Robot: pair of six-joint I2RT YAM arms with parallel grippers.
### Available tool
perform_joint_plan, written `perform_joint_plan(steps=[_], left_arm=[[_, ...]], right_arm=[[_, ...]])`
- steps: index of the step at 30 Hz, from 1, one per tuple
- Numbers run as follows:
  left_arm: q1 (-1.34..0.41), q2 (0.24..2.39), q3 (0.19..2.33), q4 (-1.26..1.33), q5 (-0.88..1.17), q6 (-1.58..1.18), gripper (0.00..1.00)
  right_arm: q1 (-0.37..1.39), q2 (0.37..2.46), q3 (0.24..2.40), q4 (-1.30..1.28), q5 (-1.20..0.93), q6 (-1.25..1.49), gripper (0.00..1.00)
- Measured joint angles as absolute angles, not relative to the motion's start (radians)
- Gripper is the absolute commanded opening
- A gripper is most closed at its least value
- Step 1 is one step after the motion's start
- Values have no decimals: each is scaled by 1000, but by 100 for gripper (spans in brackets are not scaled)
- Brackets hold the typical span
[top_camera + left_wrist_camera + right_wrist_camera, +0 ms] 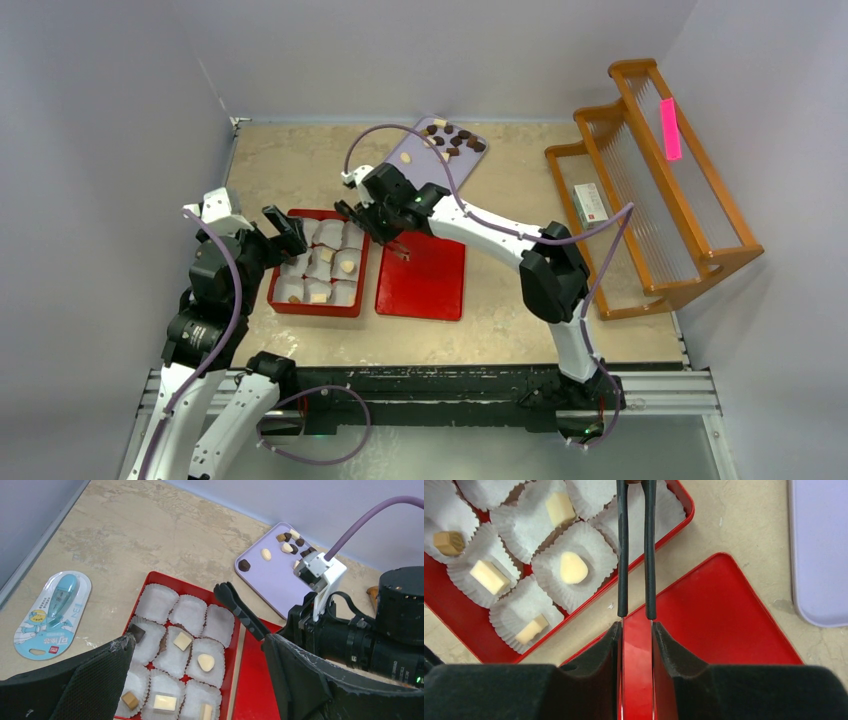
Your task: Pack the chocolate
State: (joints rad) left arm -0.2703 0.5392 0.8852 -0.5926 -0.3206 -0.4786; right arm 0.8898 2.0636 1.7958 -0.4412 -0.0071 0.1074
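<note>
The right end effector [221, 589] reaches in from over the red lid [420, 285], its two thin fingers lying parallel and nearly pressed together. At their very tips they seem to pinch a dark chocolate [634, 481], which the right wrist view mostly cuts off. That piece hangs over the far right corner of the red box [318, 310], above what looks like an empty paper cup [220, 625], so the coming move is probably a short drop straight down and a release. The fingers' long axis crosses the box's right wall, pointing from lid toward box. The piece is too hidden to tell which way it points or where its long axis lies. The left end effector [285, 232] hovers spread wide over the box's left side, gripping nothing, so the right arm is plainly nearer. More chocolates [455, 140] wait on the purple tray [425, 165], well beyond the box.
</note>
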Motion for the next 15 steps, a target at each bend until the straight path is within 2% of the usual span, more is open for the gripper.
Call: perform_joint_plan(steps=[15], left_arm=[[-270,539,885,-593,-321,-479,99]], right_arm=[[957,2064,1796,-513,115,73,28]])
